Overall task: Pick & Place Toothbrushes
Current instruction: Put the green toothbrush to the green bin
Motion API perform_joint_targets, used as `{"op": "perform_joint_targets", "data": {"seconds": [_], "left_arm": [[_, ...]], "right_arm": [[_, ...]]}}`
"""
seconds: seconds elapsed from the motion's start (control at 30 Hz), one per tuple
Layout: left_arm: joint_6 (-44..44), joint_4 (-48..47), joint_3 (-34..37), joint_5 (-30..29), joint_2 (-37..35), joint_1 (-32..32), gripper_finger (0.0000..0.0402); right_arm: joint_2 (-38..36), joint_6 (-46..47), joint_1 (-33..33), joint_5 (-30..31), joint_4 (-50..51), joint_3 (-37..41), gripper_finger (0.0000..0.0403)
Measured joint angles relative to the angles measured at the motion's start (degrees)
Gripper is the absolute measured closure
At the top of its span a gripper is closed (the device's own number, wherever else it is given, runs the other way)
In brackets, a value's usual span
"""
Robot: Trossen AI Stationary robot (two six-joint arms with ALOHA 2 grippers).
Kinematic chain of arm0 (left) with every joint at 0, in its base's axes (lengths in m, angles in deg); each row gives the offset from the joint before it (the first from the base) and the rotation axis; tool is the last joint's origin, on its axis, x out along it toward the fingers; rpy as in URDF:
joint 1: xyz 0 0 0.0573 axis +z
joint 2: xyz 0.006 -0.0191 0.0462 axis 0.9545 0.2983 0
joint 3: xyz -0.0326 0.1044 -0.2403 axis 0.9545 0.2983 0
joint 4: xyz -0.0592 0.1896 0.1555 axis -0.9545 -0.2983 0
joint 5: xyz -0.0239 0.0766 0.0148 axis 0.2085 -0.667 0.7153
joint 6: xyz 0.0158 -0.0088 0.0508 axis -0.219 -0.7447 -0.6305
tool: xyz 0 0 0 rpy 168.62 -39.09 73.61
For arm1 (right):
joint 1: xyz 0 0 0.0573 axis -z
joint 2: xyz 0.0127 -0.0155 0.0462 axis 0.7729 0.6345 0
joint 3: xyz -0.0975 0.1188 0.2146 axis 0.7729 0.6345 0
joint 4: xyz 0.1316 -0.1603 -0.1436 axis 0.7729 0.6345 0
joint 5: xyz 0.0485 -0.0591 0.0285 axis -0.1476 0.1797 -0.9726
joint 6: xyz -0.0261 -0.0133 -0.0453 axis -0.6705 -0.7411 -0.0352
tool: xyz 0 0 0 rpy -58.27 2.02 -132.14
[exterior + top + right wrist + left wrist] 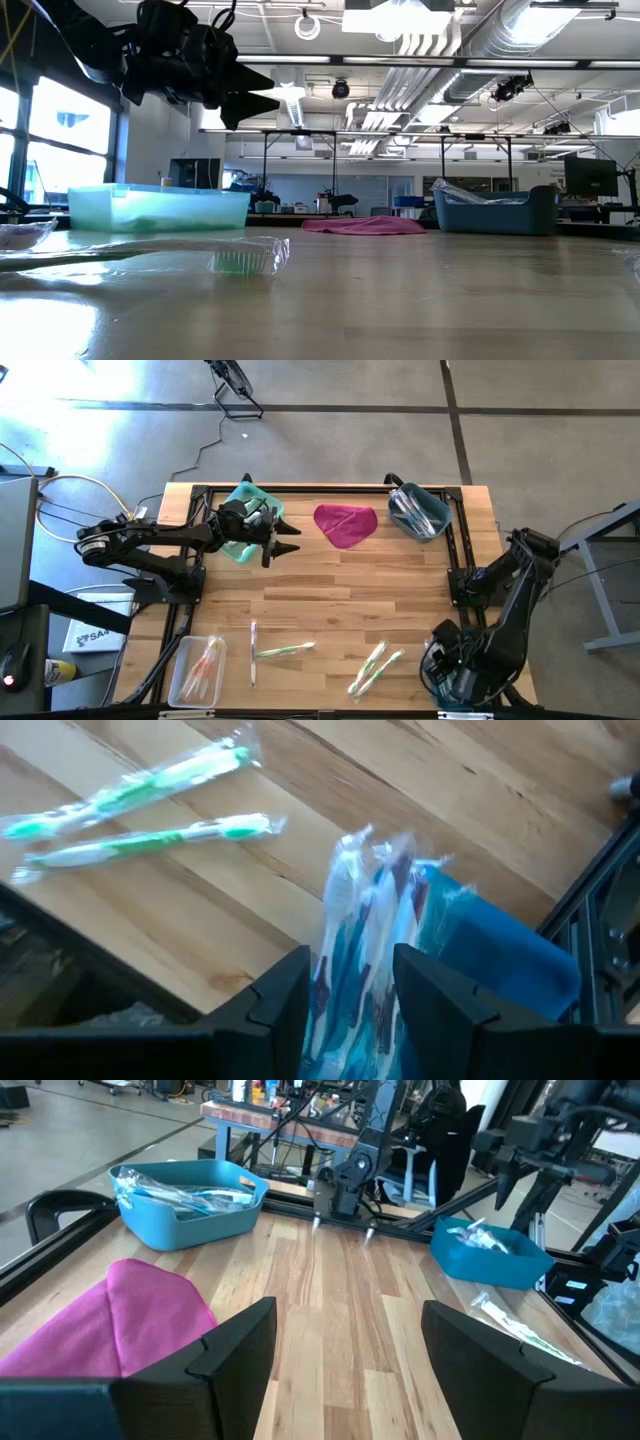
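Wrapped toothbrushes lie flat on the near half of the table: a white one (253,652), a green one (285,650) and two green ones (375,666), which also show in the right wrist view (150,815). My right gripper (350,990) points down, open, over a small blue bin (500,960) at the near right corner. Blue wrapped toothbrushes (365,910) stand in that bin and show in the gap between the fingers. My left gripper (285,545) hangs level and open at the far left, beside a teal bin (245,510), with nothing between its fingers (240,1350).
A magenta cloth (345,525) lies at the far middle. Another blue bin (420,510) with wrapped brushes stands at the far right. A clear tray (197,670) holding pink-handled brushes sits at the near left. A black frame rail (455,540) runs along the table's sides.
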Motion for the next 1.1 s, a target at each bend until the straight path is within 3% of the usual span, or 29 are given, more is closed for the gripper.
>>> {"op": "perform_joint_targets", "data": {"seconds": [0.4, 0.57, 0.83, 1.1], "left_arm": [[-1.2, -3.2, 0.0, -0.2, 0.0, 0.0, 0.0155], [-2.0, -4.7, 0.0, -0.1, 0.0, 0.0, 0.0155], [-1.9, -9.4, 0.0, -0.1, 0.0, 0.0, 0.0155], [-1.9, -11.6, 0.0, -0.1, 0.0, 0.0, 0.0155]], "right_arm": [[-8.8, -9.1, 6.4, 0.7, 0.0, 0.0, 0.0283], [-11.7, -16.8, 10.6, 6.2, -0.1, 0.0, 0.0286], [-14.1, -36.8, 19.5, 13.4, -0.6, 0.0, 0.0287], [-14.3, -59.9, 30.3, 12.6, -4.3, 0.0, 0.0287]]}}
